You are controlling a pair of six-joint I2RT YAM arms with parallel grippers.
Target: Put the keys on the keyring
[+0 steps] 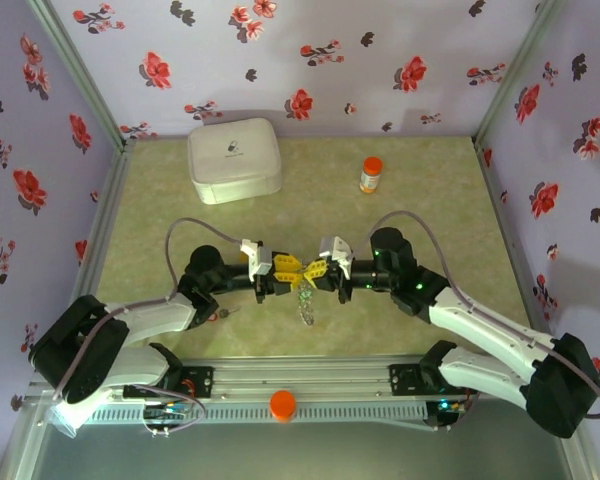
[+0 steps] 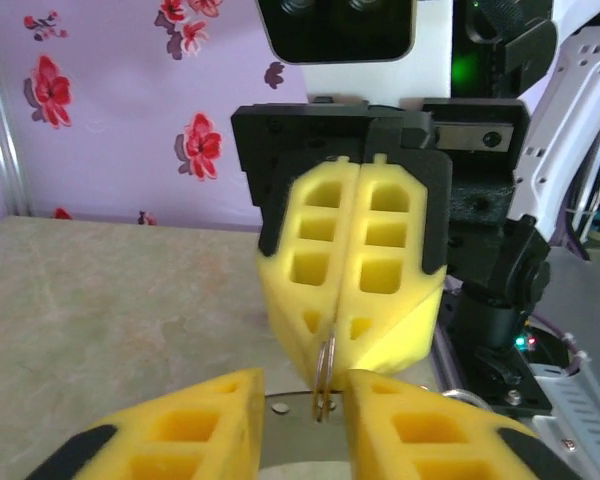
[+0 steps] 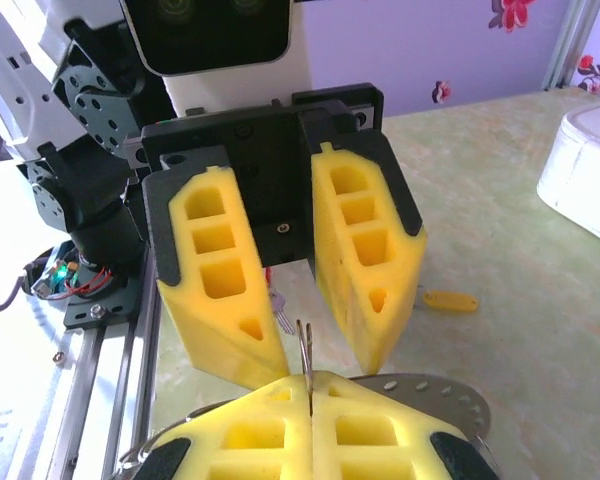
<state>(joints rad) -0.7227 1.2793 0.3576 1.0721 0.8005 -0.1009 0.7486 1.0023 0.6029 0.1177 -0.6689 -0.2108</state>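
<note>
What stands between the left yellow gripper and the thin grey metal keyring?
Nothing visible stands in the way. The left gripper is open, and the thin grey metal keyring pokes up into the gap between its two sides. The right gripper is shut and pinches the ring from the other side.

My fingers [image 3: 220, 270] are bright yellow, set in black holders [image 3: 270, 170]. The keyring [image 2: 325, 372] is silver-grey. The bench [image 1: 430, 210] is mottled pale green. The lilac walls [image 1: 380, 60] carry red and dark flowers. Far left sits a white case [image 1: 235, 160], far right an orange-capped bottle [image 1: 370, 175], and near me a yellow key tag [image 3: 450, 300].
</note>
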